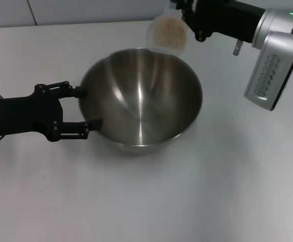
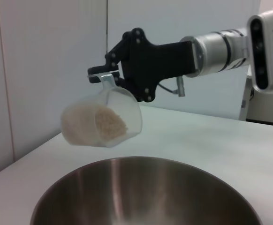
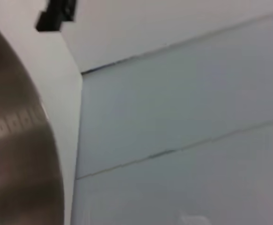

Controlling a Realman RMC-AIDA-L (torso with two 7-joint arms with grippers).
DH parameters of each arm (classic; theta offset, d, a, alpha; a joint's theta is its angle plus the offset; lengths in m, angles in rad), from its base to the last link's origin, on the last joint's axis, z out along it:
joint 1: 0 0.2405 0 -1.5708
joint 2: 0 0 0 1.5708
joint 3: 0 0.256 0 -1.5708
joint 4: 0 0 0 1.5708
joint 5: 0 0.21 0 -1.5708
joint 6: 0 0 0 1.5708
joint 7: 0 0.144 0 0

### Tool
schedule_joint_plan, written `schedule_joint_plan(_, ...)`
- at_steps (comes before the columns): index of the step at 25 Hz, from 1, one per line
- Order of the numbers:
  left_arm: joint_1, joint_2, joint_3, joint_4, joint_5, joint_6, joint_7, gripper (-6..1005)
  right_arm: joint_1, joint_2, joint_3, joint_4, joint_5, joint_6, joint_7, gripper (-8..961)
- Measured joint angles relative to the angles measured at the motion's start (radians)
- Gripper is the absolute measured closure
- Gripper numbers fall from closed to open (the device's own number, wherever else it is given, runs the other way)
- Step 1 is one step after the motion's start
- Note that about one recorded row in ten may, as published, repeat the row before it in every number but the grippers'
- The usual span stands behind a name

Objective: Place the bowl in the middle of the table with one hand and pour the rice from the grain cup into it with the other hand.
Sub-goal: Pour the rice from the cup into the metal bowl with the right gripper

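One steel bowl [image 1: 141,101] is sitting mid-bench [image 1: 227,191]; left pincer [image 1: 88,107] is released beside it, right pincer [image 2: 109,75] is clenching one tilted grain cup [image 2: 103,119] of rice [image 2: 109,123].

Bowl [image 1: 141,101] mid-table; left end effector [image 1: 88,108] at rim; elsewhere open.

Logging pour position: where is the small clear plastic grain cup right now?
In the head view the small clear plastic grain cup hangs tilted over the far rim of the large stainless-steel bowl, held by the right pincer.
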Motion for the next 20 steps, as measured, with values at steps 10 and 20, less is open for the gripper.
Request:
schedule_joint_plan(10,-0.005,-0.003,0.000,-0.007,-0.001,-0.017,-0.002,140,-0.029,0.000,-0.157,-0.058,0.042,0.064,-0.174,947)
schedule_joint_plan(20,-0.007,-0.003,0.000,-0.013,-0.001,-0.018,-0.002,140,-0.061,0.000,-0.294,-0.064,0.213,0.111,-0.456,946)
